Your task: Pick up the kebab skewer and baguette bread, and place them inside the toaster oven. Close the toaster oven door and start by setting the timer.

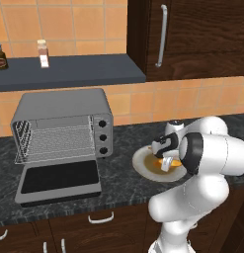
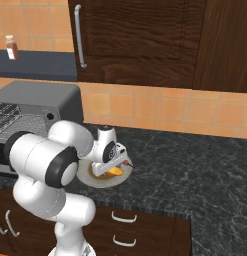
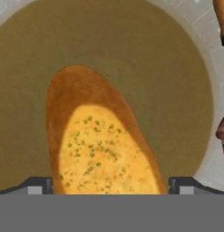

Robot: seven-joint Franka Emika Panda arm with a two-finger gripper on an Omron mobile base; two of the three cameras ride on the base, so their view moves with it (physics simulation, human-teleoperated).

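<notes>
My gripper (image 3: 109, 186) is wide open, its tips straddling the bread (image 3: 97, 140) on the plate (image 3: 195, 68); I should descend centred, then close across its width.

- Plate (image 1: 141, 167), pale rim w/ brown centre, on dark counter (image 1: 118, 138).
- Jar (image 1: 0, 56) & bottle (image 1: 43, 53) on shelf (image 1: 84, 71).
- Dark wood cabinet (image 2: 145, 40) above.
</notes>
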